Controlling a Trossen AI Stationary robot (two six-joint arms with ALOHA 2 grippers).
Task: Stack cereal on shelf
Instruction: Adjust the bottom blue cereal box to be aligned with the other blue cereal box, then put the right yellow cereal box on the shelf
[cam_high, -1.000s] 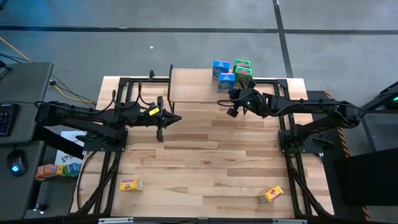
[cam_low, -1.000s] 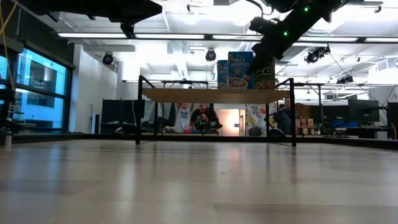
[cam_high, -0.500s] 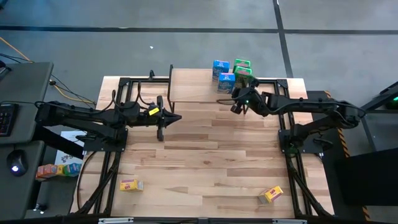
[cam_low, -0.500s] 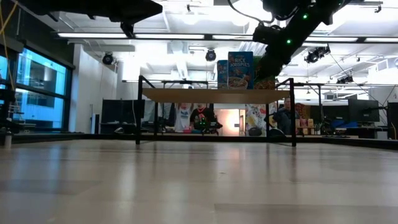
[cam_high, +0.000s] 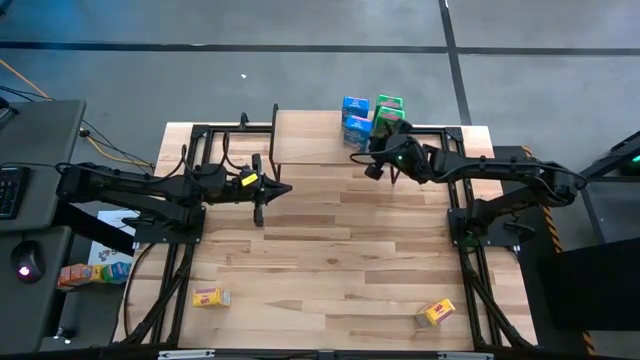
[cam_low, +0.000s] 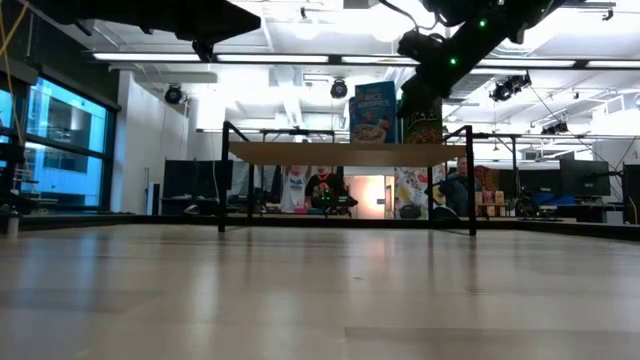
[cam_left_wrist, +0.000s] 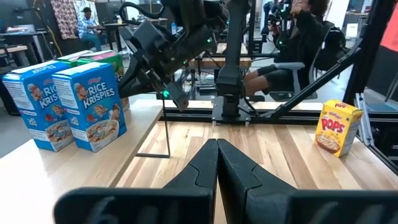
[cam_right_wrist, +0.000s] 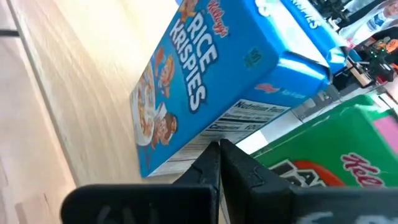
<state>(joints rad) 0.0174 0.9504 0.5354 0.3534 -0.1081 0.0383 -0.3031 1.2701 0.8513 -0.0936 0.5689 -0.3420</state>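
Observation:
Two blue cereal boxes (cam_high: 356, 118) and two green ones (cam_high: 388, 103) stand upright on the right end of the shelf (cam_high: 310, 140), a light wood top on black legs at the table's far edge. My right gripper (cam_right_wrist: 219, 144) is shut, its tip at the nearer blue box (cam_right_wrist: 186, 81), between that box and a green box (cam_right_wrist: 348, 143). My left gripper (cam_high: 286, 190) is shut and hovers level over the table's left middle, holding nothing. Two yellow cereal boxes (cam_high: 210, 297) (cam_high: 436, 313) sit on the table near its near edge. My right gripper presses its shut fingertips against the nearer blue box's narrow side panel (cam_right_wrist: 249, 118), the one facing the green box. It comes from the table's right, slanting slightly down. The box stands upright with its base on the shelf top.
The shelf's left half (cam_high: 300, 135) is bare wood. Black arm frames (cam_high: 190, 200) (cam_high: 470, 220) run along both sides of the plank table. One yellow box (cam_left_wrist: 337, 127) shows in the left wrist view. People sit in the room beyond the table.
My right gripper has swung a little toward the table's far left, against the nearer blue box. That box has slid along the shelf top toward the left, staying upright, and in the low view it now covers the other blue box.

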